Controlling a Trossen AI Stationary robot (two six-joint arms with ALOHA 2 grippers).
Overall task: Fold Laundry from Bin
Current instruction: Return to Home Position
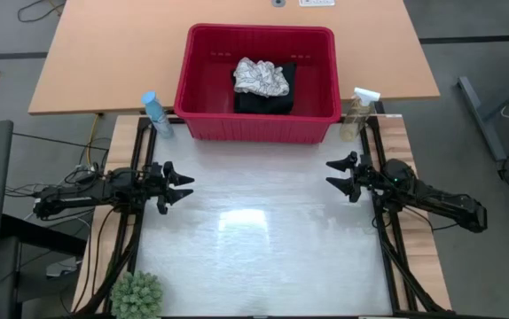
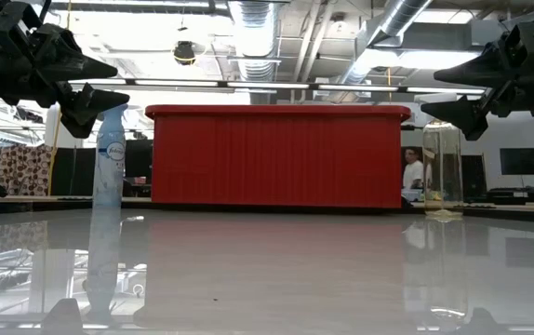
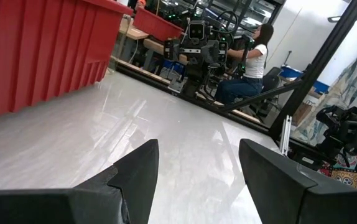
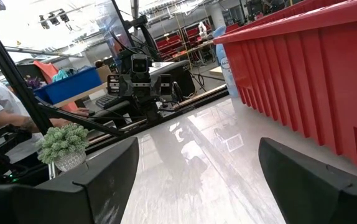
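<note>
Taking 12 o'clock as the far edge of the surface in the high view, here's the geometry.

The bin sits at the 12 o'clock end, centred, with its long axis running 9 to 3. The laundry is inside it, a bit toward the 3 o'clock half. The dark trousers are folded into a block that's nearly square, so I can't call a long axis on it. The white leaf-print cloth is bunched on top, at the block's 12 o'clock end. No grey cloth that I can spot.

The left tool hangs above the surface near the 9 o'clock edge, pointing toward 3. From it the bin is at roughly 1 o'clock. The right tool mirrors it near the 3 o'clock edge, pointing toward 9, with the bin at about 11 o'clock. They face each other across bare surface, well apart. The right one looks maybe a hair nearer the bin, but honestly it's close to even.

The right tool is spread wide and the left is part open, both with nothing between the fingers. The wrist views back that up, with just shiny surface past the dark fingers.

My read: the folding job looks done and all that's left is tucking the arms away. Neither tool touches the bin, and pulling back means heading toward 9 for the left and 3 for the right, away from it. The only things nearby are the blue spray bottle and the clear spray bottle, just beside the bin's near corners.
</note>
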